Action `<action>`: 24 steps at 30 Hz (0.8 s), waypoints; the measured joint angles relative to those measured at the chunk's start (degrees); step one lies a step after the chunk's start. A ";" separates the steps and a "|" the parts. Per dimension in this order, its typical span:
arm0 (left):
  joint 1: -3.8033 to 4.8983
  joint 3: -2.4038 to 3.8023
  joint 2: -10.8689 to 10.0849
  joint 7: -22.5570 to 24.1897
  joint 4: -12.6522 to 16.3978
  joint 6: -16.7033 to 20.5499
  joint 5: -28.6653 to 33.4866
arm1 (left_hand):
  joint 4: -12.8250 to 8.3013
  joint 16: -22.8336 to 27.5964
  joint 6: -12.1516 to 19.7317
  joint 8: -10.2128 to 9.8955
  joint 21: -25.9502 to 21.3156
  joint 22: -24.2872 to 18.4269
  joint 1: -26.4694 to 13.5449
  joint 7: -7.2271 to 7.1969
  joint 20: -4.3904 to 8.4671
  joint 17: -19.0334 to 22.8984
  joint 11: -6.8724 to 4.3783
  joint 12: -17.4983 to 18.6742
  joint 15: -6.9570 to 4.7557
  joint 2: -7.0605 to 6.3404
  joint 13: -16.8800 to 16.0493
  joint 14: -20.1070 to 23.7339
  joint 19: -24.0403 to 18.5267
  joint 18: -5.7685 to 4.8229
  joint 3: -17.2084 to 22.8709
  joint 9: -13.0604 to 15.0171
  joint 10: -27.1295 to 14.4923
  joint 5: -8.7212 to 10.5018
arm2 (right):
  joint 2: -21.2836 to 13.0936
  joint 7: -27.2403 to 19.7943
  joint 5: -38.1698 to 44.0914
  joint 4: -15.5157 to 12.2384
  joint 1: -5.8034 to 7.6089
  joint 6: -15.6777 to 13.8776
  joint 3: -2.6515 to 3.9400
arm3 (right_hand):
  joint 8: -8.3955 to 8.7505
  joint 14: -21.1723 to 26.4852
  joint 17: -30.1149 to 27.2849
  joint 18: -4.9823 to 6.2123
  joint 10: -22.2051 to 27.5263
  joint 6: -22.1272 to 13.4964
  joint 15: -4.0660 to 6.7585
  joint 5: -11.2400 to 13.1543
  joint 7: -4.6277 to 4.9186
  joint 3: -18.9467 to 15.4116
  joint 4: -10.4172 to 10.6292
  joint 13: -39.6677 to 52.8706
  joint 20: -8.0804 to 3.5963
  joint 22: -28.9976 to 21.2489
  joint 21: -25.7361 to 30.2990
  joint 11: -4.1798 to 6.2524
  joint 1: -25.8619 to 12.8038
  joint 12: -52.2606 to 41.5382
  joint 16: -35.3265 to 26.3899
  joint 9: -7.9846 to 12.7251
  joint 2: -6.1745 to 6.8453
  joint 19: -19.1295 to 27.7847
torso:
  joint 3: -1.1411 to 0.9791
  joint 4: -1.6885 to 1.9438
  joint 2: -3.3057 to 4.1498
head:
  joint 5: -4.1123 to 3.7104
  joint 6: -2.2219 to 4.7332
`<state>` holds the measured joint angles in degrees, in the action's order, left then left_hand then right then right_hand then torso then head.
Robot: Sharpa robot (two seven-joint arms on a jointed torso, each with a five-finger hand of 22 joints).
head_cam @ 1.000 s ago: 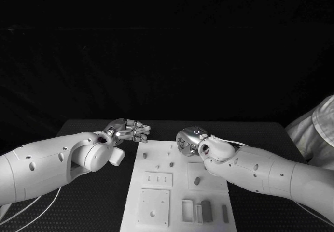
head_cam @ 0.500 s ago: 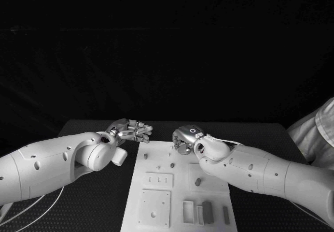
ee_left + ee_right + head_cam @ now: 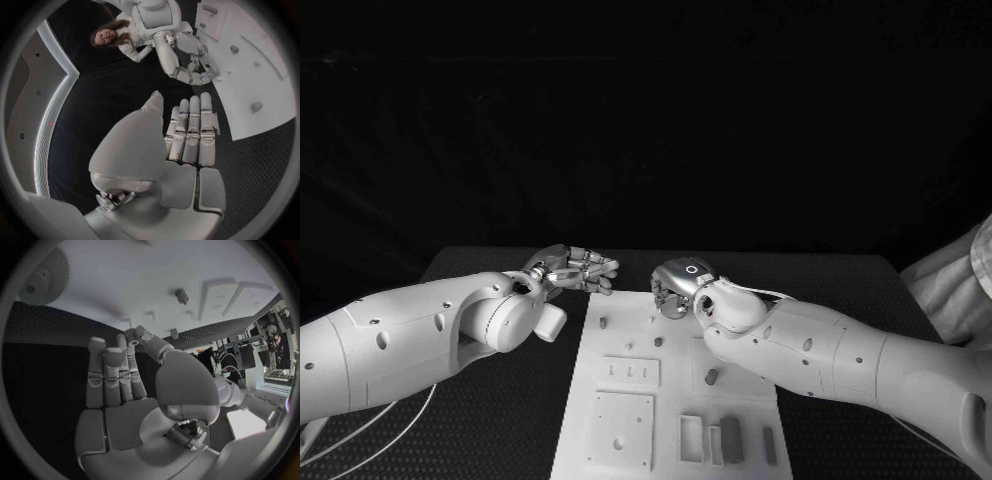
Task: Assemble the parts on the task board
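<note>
Left hand empty, right hand pinching a small part at the board's far end

Thumb and forefinger of the right hand [image 3: 678,287] pinch a small part, and those of the left hand [image 3: 574,269] lie extended, holding nothing; the grey parts [image 3: 728,438] rest on the task board [image 3: 671,375], well back toward the robot, nearer the right arm.

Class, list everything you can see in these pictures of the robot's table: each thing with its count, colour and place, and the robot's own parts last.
Black table: one, black, under everything.
White task board: one, white plate, in the table's middle, between the arms.
Small grey parts: several, grey; upright blocks at the board's near right corner, small pegs further up it.
Left hand: one, silver, beside the board's far left corner, holding nothing.
Right hand: one, silver, over the board's far end, thumb and forefinger closed on a small part.
White arms: two, white, entering from either side.
</note>
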<state>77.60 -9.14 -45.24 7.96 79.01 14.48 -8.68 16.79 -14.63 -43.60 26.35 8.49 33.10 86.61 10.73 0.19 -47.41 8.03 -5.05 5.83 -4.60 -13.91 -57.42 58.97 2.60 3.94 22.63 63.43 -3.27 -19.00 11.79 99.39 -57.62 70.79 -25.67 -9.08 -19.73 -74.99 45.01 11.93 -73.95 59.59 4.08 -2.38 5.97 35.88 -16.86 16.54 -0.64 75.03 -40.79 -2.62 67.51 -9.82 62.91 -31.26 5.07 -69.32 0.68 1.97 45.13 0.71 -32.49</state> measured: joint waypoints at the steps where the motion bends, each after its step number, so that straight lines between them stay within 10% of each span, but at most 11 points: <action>1: 0.04 0.00 -0.02 0.00 0.03 0.00 0.00 | 0.00 0.00 0.00 0.00 -0.07 0.00 0.00 0.00 0.00 0.00 0.00 0.00 0.00 0.00 -0.03 0.00 0.00 -0.01 0.00 0.00 0.00 0.00 | 0.07 0.04 0.00 0.16 -0.01 0.00 0.00 | 0.00 0.00 0.00 0.00 0.00 0.00 0.00 0.00 0.00 0.00 0.00 0.00 0.00 0.00 0.00 0.00 0.00 0.00 0.00 -0.01 0.00 0.00 | 0.00 0.01 0.01 | 0.00 0.00; 24: 0.83 0.01 0.00 -0.06 0.57 0.02 0.00 | 0.00 0.22 0.00 -0.22 -0.07 0.00 0.00 0.00 0.00 -0.01 0.00 0.00 0.00 0.00 -0.08 0.00 0.00 -0.44 0.00 0.10 0.00 0.00 | 1.69 0.47 -0.10 2.15 -0.17 -0.02 0.03 | -0.06 0.00 -0.01 -0.01 -0.18 -0.09 0.00 -0.28 0.06 0.12 0.13 0.01 -0.04 0.00 0.00 0.17 0.00 0.12 0.00 0.03 0.00 -0.32 | 0.07 0.36 0.58 | 0.42 -0.13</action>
<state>78.44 -9.13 -45.24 7.91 79.58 14.51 -8.68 16.79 -14.41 -43.60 26.13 8.42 33.11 86.61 10.73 0.19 -47.41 8.03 -5.05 5.82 -4.59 -13.99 -57.42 58.97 2.17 3.94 22.73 63.43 -3.27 -17.31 12.26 99.29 -55.48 70.61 -25.69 -9.04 -19.78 -74.99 45.00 11.91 -74.14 59.50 4.07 -2.66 6.03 36.00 -16.73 16.55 -0.68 75.03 -40.79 -2.45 67.52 -9.70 62.90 -31.23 5.07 -69.64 0.74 2.33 45.70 1.14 -32.62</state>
